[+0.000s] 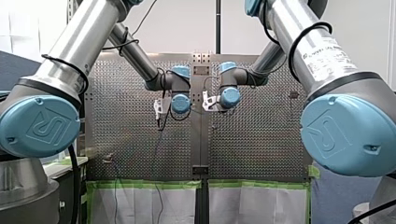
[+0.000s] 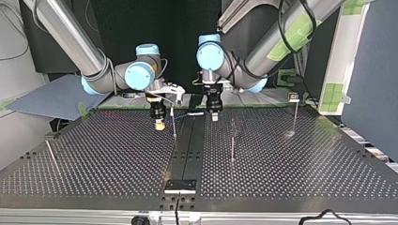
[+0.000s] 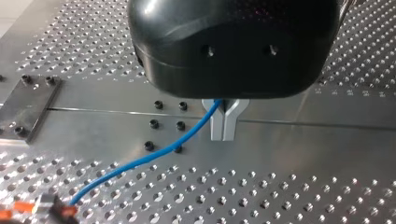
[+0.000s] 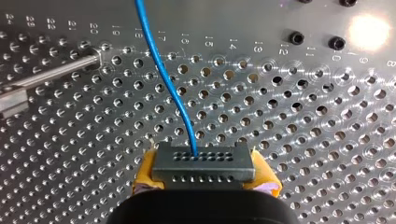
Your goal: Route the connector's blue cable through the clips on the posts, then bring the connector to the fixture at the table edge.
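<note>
Across the top view from its left, a thin, leaning steel post (image 2: 51,154) stands alone on the perforated matte-metal counter (image 2: 94,159), well apart from the work. Next comes my right gripper (image 2: 159,124), its soft yellow pads (image 4: 264,177) pressed shut on the flat dark-grey plastic connector (image 4: 203,163), whose face carries two rows of small holes. Just beside it rises a second slim post (image 2: 174,124). In the right wrist view the thin, glossy blue cable (image 4: 163,79) leaves the connector in a loose curve, touching no post there. The cable crosses the smooth centre strip to my left gripper (image 3: 224,135), whose bare metal fingers (image 3: 217,126) are closed together with the cable pinched at their root. Further right stand a third post (image 2: 232,149) and a fourth post (image 2: 295,117), which is topped by a small boxy clip (image 2: 294,97). No clip appears to hold the cable yet, so routing seems barely begun. To do it well, I would keep the span lightly taut between both grippers, bring it in just above a clip and lower it squarely, because wire this springy will likely skip off if slack. The block-like fixture (image 2: 179,186) sits at the counter's near edge.
</note>
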Action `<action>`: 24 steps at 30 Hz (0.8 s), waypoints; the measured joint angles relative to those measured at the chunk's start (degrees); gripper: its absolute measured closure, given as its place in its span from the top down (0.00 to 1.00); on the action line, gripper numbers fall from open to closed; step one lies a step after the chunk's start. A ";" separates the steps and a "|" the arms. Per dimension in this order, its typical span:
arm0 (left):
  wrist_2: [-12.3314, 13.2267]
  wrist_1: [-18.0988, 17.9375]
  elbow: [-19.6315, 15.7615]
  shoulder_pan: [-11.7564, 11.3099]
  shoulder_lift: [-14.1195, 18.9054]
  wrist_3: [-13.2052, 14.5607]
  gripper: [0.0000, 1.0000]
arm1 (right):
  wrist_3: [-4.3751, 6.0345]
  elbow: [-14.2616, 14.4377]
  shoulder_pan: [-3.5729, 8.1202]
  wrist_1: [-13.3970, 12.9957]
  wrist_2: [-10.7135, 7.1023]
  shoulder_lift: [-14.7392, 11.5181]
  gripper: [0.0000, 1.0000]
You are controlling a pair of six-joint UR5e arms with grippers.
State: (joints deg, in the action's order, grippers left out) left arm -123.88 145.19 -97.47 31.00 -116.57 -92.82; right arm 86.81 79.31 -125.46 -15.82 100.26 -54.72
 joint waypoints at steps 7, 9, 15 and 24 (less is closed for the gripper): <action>0.63 -1.17 -1.63 0.76 -0.03 0.03 0.00 | 0.08 2.53 0.13 -1.57 0.44 -1.88 0.00; 0.67 -1.58 -2.15 0.93 -0.03 0.01 0.00 | 0.09 3.46 0.24 -1.84 0.45 -2.46 0.00; 0.68 -2.04 -3.10 1.24 -0.12 -0.01 0.00 | -0.01 5.31 0.38 -2.04 0.61 -3.19 0.00; 0.71 -2.62 -3.39 2.58 -2.54 0.00 0.00 | -0.16 7.45 0.09 -2.79 0.72 -3.34 0.00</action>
State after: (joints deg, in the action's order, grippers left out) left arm -123.17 142.57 -100.86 33.58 -119.11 -92.81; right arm 86.65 86.76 -125.37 -18.61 100.99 -58.05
